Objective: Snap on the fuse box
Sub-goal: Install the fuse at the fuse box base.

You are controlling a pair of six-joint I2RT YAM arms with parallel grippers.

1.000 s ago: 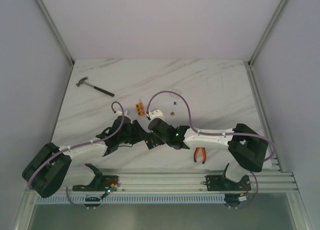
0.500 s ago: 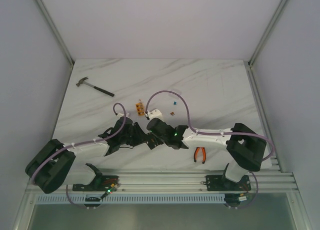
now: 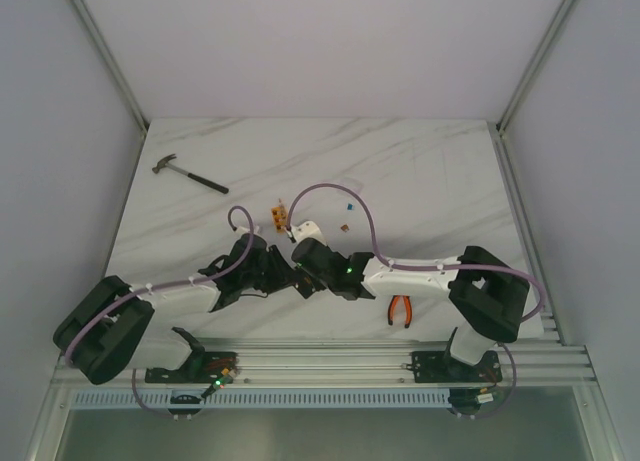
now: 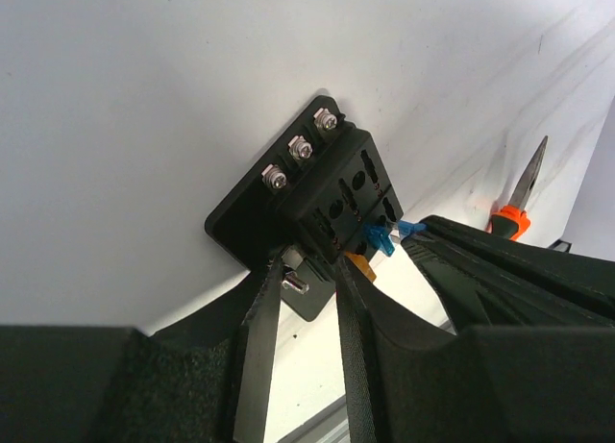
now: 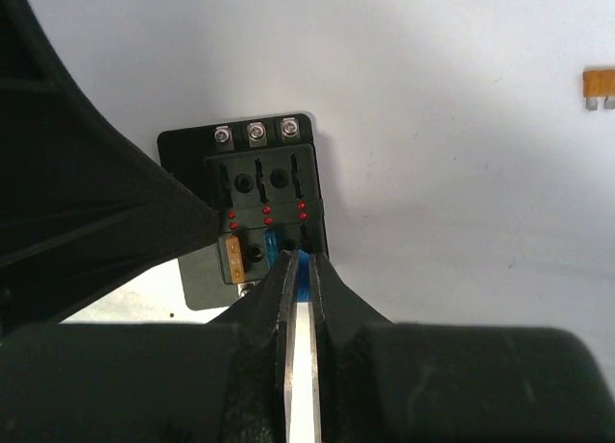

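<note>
Between the two wrists in the top external view, the fuse box (image 3: 297,278) is almost wholly hidden where the left claw (image 3: 285,273) and right claw (image 3: 306,265) meet, near the front middle of the surface (image 3: 420,171). Its heading cannot be read from there. A hammer (image 3: 190,175) lies well apart at the far left, and pliers (image 3: 401,309) lie beside the right arm.

From the left wrist, the fuse box (image 4: 322,184) lies flat, slotted face up. A row of three screws sits at its far end, and its long axis runs from that row back toward the camera. The left claw (image 4: 307,268) is narrowed around the near end. Both fingers (image 4: 258,337) appear to touch it, which reads as a steadying grip. The right claw (image 4: 423,239) comes in from the right with a blue fuse (image 4: 380,238) at the box's edge.

From the right wrist, the fuse box (image 5: 259,188) has its long axis running away from the camera, screw row farthest. The right claw (image 5: 301,270) is pinched tight on the blue fuse (image 5: 304,275), tip at a near slot. An amber fuse (image 5: 232,256) and another blue one already sit in neighbouring slots. Another orange fuse (image 5: 600,84) lies loose, well apart.

Judging by this, the work is partly done: two fuses seated, one apparently at its slot, several slots bare. A clear cover lies on the surface behind the right claw.
</note>
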